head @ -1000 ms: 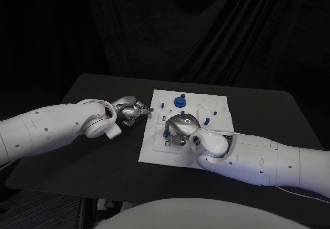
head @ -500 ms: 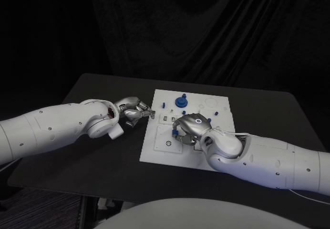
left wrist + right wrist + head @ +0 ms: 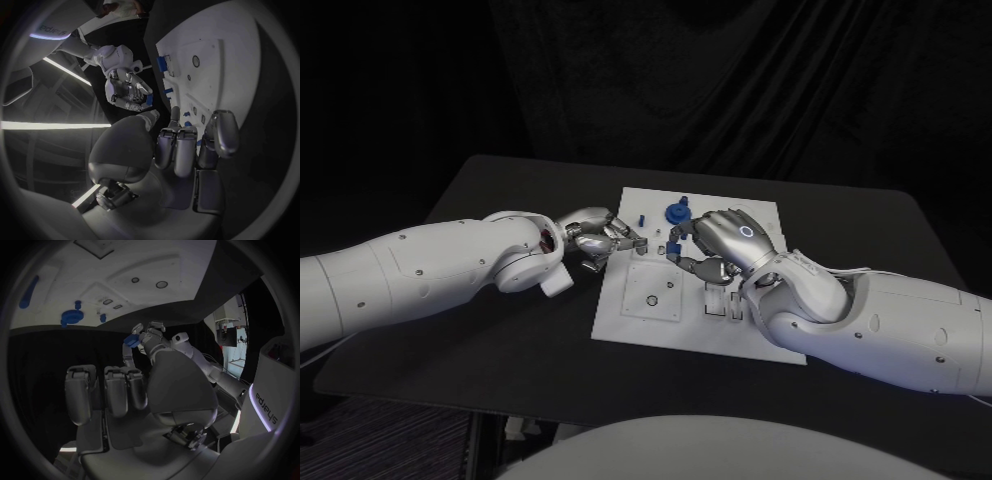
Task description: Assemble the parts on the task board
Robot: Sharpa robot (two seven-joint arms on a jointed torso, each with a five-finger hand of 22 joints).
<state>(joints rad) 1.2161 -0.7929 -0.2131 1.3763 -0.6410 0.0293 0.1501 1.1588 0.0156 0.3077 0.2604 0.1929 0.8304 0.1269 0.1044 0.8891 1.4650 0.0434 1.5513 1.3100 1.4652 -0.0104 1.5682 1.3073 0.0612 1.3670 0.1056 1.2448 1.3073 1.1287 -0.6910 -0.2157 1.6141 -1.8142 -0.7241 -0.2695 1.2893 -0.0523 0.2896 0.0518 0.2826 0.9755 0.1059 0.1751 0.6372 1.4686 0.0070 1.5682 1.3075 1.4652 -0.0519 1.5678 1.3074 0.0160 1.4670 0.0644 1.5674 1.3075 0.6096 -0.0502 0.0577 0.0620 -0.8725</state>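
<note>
Black desk, carrying the white task board at its middle; both white arms reach in over it from either side.

Task board: a flat white plate with raised square panels, round holes and slots. In the head view its near half lies bare between the two arms, while the hands meet over its far half.

Left hand: silver, poised over the board's left edge. The right wrist view shows a small blue part pinched at the fingertips of the right hand, lifted clear of the board.

Right hand: silver, poised over the middle of the board just beside the left hand, fingers curled downward. The left wrist view shows its fingers bent inward with a blue piece close against them; it grasps that piece.

Blue gear-shaped part: stands on the far part of the board, just behind the two hands.

Small blue pegs: stand upright in the board near its far right corner; another blue peg stands left of the gear.
</note>
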